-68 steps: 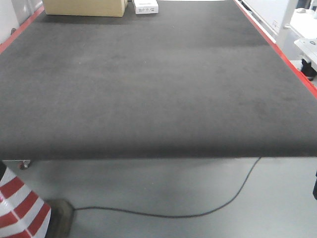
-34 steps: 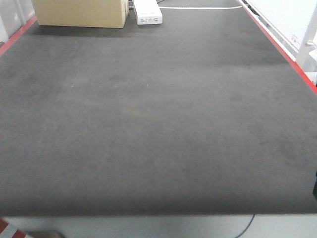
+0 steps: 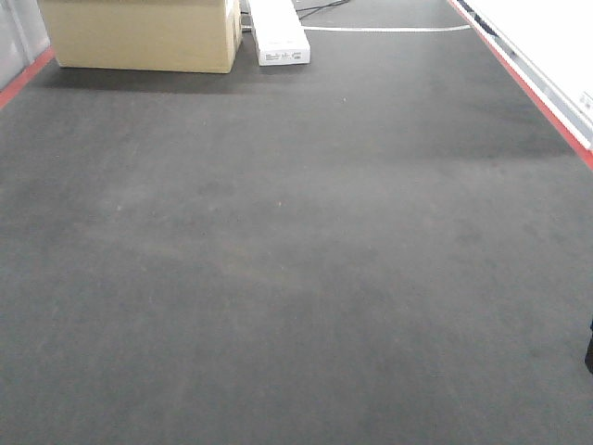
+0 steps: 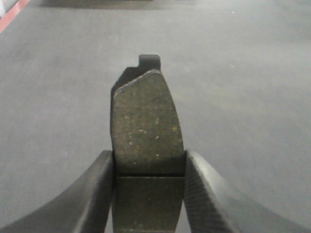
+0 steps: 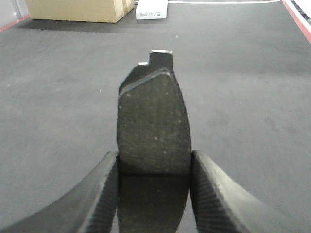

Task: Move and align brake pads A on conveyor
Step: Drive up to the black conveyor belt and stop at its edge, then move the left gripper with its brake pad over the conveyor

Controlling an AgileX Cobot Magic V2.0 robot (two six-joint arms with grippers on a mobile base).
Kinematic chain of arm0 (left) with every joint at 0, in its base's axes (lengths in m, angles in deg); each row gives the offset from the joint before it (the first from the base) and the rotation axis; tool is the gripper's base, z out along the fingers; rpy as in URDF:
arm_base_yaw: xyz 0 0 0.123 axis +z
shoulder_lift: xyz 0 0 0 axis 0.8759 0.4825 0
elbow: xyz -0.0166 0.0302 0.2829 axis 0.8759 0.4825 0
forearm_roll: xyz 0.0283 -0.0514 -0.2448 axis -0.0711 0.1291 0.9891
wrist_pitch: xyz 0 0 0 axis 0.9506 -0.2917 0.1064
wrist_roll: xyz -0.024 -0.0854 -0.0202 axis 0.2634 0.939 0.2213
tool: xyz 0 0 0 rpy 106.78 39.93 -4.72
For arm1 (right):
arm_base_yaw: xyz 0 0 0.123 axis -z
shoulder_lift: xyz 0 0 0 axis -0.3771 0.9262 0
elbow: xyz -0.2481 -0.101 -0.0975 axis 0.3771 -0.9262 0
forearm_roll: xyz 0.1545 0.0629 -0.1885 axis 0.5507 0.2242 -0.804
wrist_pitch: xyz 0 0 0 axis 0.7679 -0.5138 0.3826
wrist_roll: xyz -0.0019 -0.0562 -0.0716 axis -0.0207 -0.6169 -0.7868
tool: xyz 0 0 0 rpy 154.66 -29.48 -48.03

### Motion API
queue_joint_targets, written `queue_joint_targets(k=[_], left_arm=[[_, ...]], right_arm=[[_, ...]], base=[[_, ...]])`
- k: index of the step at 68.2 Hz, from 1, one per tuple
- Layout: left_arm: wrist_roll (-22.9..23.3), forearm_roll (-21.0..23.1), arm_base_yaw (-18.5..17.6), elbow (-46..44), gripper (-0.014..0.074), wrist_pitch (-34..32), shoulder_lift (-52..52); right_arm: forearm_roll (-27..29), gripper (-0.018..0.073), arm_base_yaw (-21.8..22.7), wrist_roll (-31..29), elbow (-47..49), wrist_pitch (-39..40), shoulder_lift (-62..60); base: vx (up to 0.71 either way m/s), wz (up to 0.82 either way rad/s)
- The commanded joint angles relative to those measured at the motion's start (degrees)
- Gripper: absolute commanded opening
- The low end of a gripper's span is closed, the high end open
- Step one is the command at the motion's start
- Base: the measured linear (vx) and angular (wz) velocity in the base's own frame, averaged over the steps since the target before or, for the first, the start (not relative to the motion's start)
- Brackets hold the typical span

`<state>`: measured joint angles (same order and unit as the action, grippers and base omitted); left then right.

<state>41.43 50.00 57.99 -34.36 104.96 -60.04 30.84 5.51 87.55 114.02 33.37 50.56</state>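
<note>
**A:** What is the left gripper (image 4: 148, 162) doing?

**B:** Its two dark fingers (image 4: 97, 189) are clamped on the side edges of a brake pad (image 4: 146, 121). The pad fills the centre of the left wrist view. Its speckled friction face is turned to the camera, and a tab of the backing plate sticks out at the top.

**A:** And the right gripper (image 5: 154, 160)?

**B:** It looks the same. The jaws are closed on a second brake pad (image 5: 153, 121), pinched by its sides in the middle of the right wrist view, with the tab at the top catching the light.

**A:** Are the pads resting on the conveyor (image 3: 296, 278)?

**B:** No, they are held clear of it, but I cannot tell how high they are. Both wrist views show mostly the dark felt belt behind them.

**A:** What does the front view show?

**B:** The belt covers nearly the whole frame. A red stripe (image 3: 528, 88) runs along its edge at the upper right. A cardboard box (image 3: 139, 32) sits at the upper left, with a white unit (image 3: 278, 37) just beside it on the right. A white cable (image 3: 389, 29) lies across the top of the frame. No pad or gripper shows in that view.
</note>
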Motion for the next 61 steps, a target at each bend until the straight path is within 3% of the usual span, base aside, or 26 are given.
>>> queue_joint_targets(k=[1, 61], left_arm=[[0.12, 0.46, -0.18, -1.68, -0.0006, -5.69, 0.34], [0.12, 0.46, -0.18, -1.68, -0.0006, -5.69, 0.34]], right_arm=[[-0.87, -0.0007, 0.00, -0.46, 1.68, 5.59, 0.11], [-0.87, -0.0007, 0.00, -0.46, 1.68, 5.45, 0.11]], base=[[0.26, 0.03], [0.09, 0.02]])
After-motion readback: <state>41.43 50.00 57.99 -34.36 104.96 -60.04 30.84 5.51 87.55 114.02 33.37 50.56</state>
